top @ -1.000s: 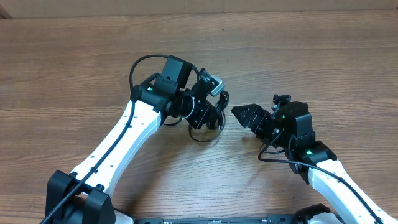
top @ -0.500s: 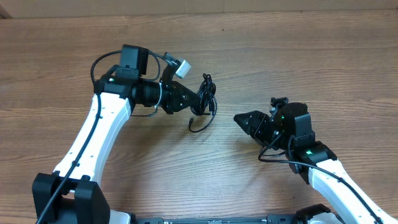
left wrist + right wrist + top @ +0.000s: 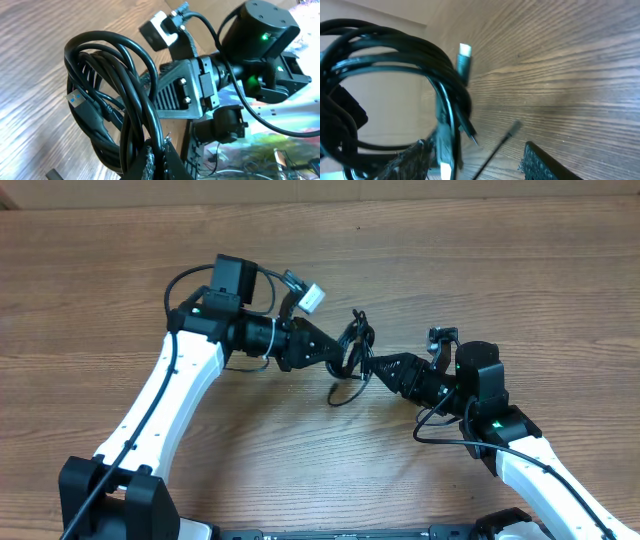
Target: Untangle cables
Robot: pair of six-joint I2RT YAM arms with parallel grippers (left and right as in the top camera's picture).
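The cables [image 3: 350,350] are one coiled black bundle held above the table's middle. My left gripper [image 3: 335,353] is shut on the bundle; in the left wrist view the coil [image 3: 120,100] rises from the closed jaws [image 3: 162,160], with a blue plug showing. My right gripper [image 3: 372,365] is open, its tips right at the bundle's right side. In the right wrist view the coil [image 3: 420,70] and a plug hang between the spread fingers [image 3: 480,162], and one loose strand end dangles toward the table.
The wooden table [image 3: 500,270] stretches on all sides. My right arm's body [image 3: 260,45] fills the far side of the left wrist view. A loose cable loop [image 3: 345,392] hangs below the bundle near the tabletop.
My left gripper carried the bundle left and then back right toward the middle. My right gripper stayed almost in place and now has the bundle between its open fingers.
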